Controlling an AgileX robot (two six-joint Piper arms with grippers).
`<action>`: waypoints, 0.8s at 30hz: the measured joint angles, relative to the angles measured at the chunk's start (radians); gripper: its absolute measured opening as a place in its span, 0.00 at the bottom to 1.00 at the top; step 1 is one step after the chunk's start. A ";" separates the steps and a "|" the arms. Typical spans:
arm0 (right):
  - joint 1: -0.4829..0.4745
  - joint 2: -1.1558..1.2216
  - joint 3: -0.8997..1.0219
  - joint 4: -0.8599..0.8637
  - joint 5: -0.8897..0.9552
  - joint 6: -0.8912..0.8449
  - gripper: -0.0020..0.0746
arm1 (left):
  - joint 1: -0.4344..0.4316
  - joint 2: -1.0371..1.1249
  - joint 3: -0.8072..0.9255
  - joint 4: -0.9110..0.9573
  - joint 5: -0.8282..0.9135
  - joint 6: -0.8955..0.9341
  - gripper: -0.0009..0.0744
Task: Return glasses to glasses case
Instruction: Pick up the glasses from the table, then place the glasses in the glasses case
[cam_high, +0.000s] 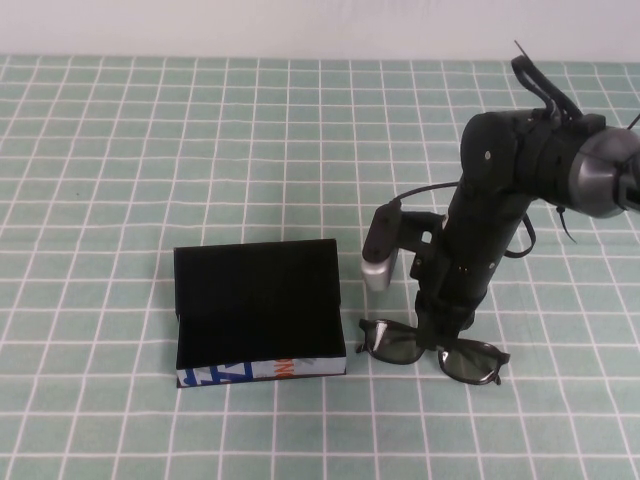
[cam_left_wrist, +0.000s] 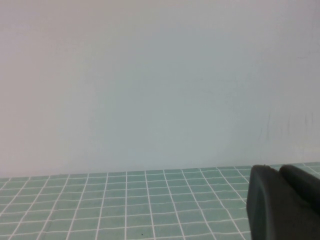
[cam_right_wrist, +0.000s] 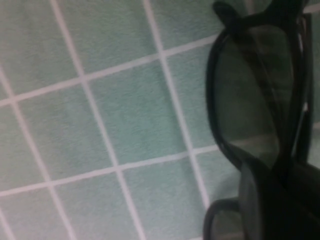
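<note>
The glasses (cam_high: 432, 352), black and thick-framed with dark greyish lenses, are seen lying on the green checked tablecloth (cam_high: 120, 180) directly under the right gripper (cam_high: 440, 335), whose fingers are nearly shut, though whether they are moving cannot be told. The open black glasses case (cam_high: 258, 312) is set just to that gripper's left, blue and orange print on its white front edge being too small to be read. The left gripper (cam_left_wrist: 285, 202) is shown only in its own wrist view as a dark shape over the cloth, facing a pale wall (cam_left_wrist: 150, 75).

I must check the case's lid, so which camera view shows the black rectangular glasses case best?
The high view: the black rectangular glasses case lies whole there, lid open. Neither wrist view shows it. The right end effector is at the black thick-framed glasses; the left end effector is elsewhere.
</note>
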 joint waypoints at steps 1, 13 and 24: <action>0.000 0.000 -0.002 0.004 0.007 0.000 0.06 | 0.000 0.000 0.000 0.000 0.000 0.000 0.01; 0.000 -0.002 -0.086 0.010 0.071 0.000 0.03 | 0.000 0.000 0.000 0.000 0.002 0.000 0.01; 0.000 -0.051 -0.244 -0.007 0.085 0.014 0.03 | 0.000 0.000 0.000 0.000 0.002 0.000 0.01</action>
